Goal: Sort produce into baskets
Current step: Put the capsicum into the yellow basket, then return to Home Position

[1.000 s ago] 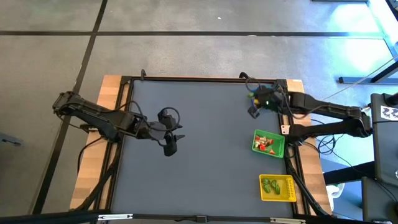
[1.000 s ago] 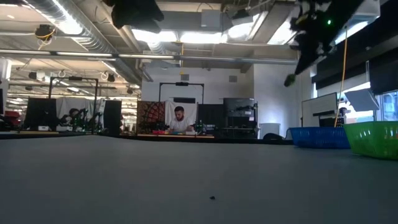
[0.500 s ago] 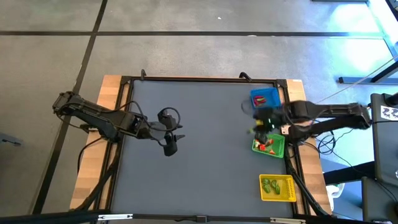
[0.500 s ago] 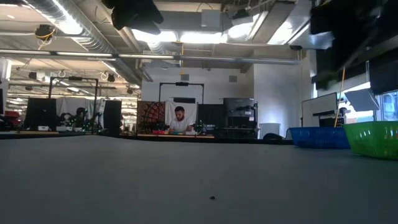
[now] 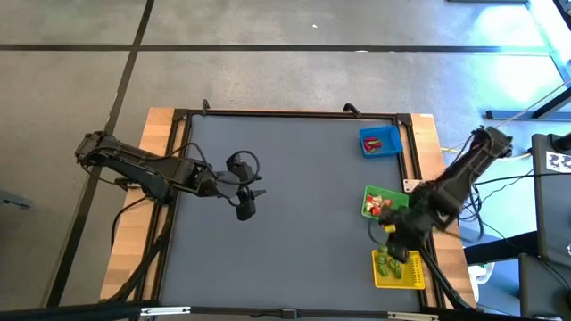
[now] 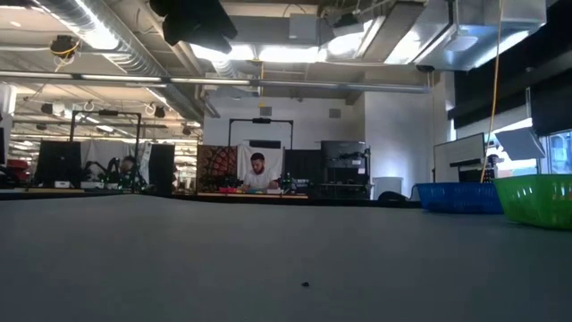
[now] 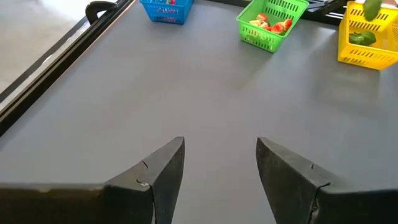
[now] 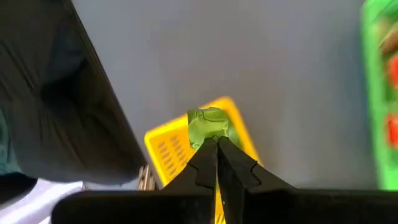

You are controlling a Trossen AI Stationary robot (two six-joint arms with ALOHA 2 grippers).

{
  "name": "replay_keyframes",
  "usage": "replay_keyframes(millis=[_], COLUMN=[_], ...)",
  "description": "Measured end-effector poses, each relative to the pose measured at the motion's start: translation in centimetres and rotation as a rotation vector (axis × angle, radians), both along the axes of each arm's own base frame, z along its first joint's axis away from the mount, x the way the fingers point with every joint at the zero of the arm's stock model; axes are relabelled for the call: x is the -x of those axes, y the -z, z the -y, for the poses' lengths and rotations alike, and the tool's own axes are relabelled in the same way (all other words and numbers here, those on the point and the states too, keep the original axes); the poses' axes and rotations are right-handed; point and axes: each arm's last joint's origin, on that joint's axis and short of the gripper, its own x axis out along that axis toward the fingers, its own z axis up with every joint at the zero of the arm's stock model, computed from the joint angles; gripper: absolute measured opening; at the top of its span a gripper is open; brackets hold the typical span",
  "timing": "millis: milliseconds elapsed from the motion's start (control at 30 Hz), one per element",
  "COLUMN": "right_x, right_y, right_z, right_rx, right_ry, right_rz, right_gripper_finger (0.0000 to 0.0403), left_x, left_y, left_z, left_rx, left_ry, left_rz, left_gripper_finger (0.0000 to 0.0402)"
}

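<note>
Over by the desk's (image 5: 294, 259) left edge, the left gripper (image 7: 221, 165) just hangs above bare grey surface, jaws open and holding nothing. Heading right, the three baskets line up along the right edge: blue (image 5: 380, 142) near the far corner with a red bit inside, green (image 5: 384, 204) midway with red pieces, yellow (image 5: 399, 270) toward the near corner with green ones. Right gripper (image 8: 216, 149) is above the yellow one, jaws pinched shut on a green piece (image 8: 208, 126).

Matt grey table top (image 5: 294, 223), bare wood edging (image 5: 161, 125), slotted glossy plastic yellow basket (image 7: 367, 46), green basket (image 7: 272, 25)
</note>
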Motion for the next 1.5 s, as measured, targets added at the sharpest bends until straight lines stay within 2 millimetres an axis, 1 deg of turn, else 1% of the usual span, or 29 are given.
replay_keyframes(millis=[133, 233, 367, 500, 600, 733, 800, 867, 933, 1000, 1067, 1133, 1200, 1300, 1400, 1500], right_x=[0.7, 1.2, 1.4, 1.3, 1.2, 1.1, 0.7, 0.0, -1.0, -2.3, -3.3, -4.6, -5.6, -6.5, -6.4, -5.6], right_y=[1.0, 1.9, 2.9, 3.8, 4.2, 4.3, 3.8, 2.3, 0.6, -0.5, -1.1, -1.5, -1.3, -1.0, -0.4, 0.1], right_z=[-2.4, -3.7, -4.8, -5.2, -5.5, -5.4, -5.0, -4.8, -4.1, -3.1, -1.9, -0.7, 0.7, 3.4, 6.5, 9.4], right_rx=[-0.007, 0.011, 0.047, 0.08, 0.093, 0.097, 0.078, 0.069, 0.13, 0.239, 0.349, 0.381, 0.362, 0.312, 0.299, 0.32], right_ry=[0.018, 0.047, 0.07, 0.074, 0.072, 0.06, 0.032, -0.005, -0.059, -0.131, -0.192, -0.243, -0.305, -0.335, -0.332, -0.295], right_rz=[-0.082, -0.143, -0.195, -0.246, -0.271, -0.301, -0.304, -0.186, 0.001, 0.181, 0.316, 0.424, 0.491, 0.596, 0.681, 0.787], right_gripper_finger=[0.0005, 0.0005, 0.0005, 0.001, 0.0034, 0.0091, 0.0115, 0.013, 0.0137, 0.0138, 0.0135, 0.0127, 0.0116, 0.0093, 0.0065, 0.0036], left_x=[0.0, 0.0, 0.0, 0.0, 0.0, 0.0, 0.0, -0.1, -0.3, -0.5, -0.7, -0.9, -1.1, -1.3, -1.5, -1.6], left_y=[0.0, 0.0, 0.0, 0.0, 0.0, 0.0, 0.0, -0.1, -0.4, -0.6, -0.9, -1.0, -1.1, -1.1, -1.1, -1.1], left_z=[0.0, 0.0, 0.0, 0.0, 0.0, 0.0, 0.0, 0.0, 0.1, 0.1, 0.0, -0.3, -0.6, -1.3, -2.4, -3.7], left_rx=[0.003, 0.003, 0.004, 0.004, 0.002, 0.001, -0.005, -0.015, -0.034, -0.069, -0.102, -0.117, -0.11, -0.092, -0.095, -0.105], left_ry=[-0.001, -0.002, -0.002, -0.003, -0.001, 0.0, 0.004, 0.016, 0.035, 0.063, 0.094, 0.154, 0.242, 0.349, 0.397, 0.42], left_rz=[0.001, 0.001, 0.001, 0.001, 0.0, 0.0, 0.0, 0.011, 0.034, 0.054, 0.072, 0.071, 0.068, 0.067, 0.061, 0.056], left_gripper_finger=[0.0196, 0.0196, 0.0196, 0.0196, 0.0196, 0.0196, 0.0196, 0.0196, 0.0196, 0.0195, 0.019, 0.018, 0.0167, 0.0142, 0.0116, 0.009])
